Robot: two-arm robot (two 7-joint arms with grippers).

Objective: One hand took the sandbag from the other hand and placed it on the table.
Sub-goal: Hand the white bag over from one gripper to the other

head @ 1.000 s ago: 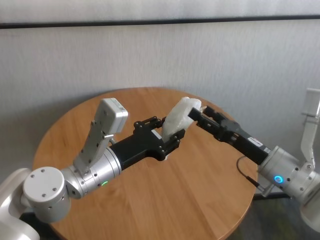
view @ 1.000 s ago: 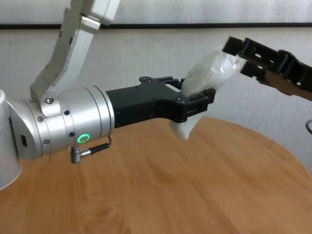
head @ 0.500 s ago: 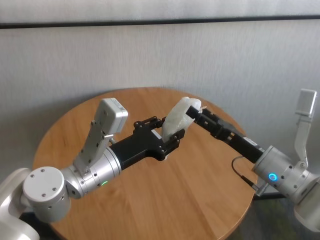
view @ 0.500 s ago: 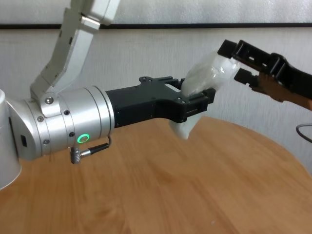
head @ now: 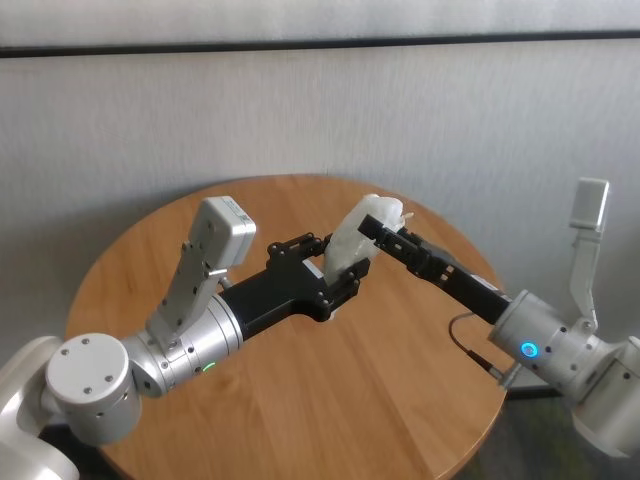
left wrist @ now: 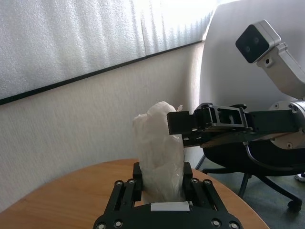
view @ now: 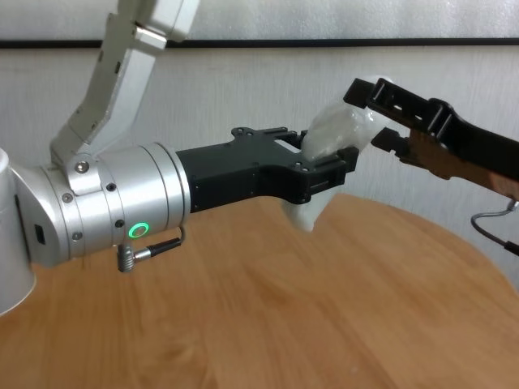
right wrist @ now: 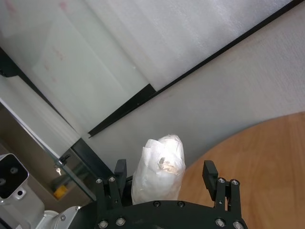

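The white lumpy sandbag [head: 354, 238] is held above the round wooden table [head: 350, 400]. My left gripper [head: 338, 276], on the thick silver wrist with the green ring light, is shut on its lower half. My slim black right gripper [head: 378, 228] has come in from the right and is open, its fingers on either side of the bag's upper end. In the right wrist view the sandbag [right wrist: 159, 167] stands between the spread fingers [right wrist: 208, 172] without touching them. In the left wrist view the sandbag [left wrist: 159, 152] rises upright from my left gripper [left wrist: 162, 183].
A grey wall stands close behind the table. A black office chair [left wrist: 248, 171] is beyond the table's right side. A thin grey cable [head: 468, 342] loops by the right wrist. Bare tabletop lies below both arms.
My right gripper has moved left towards the sandbag and now straddles its upper end. My left gripper and the sandbag have not moved.
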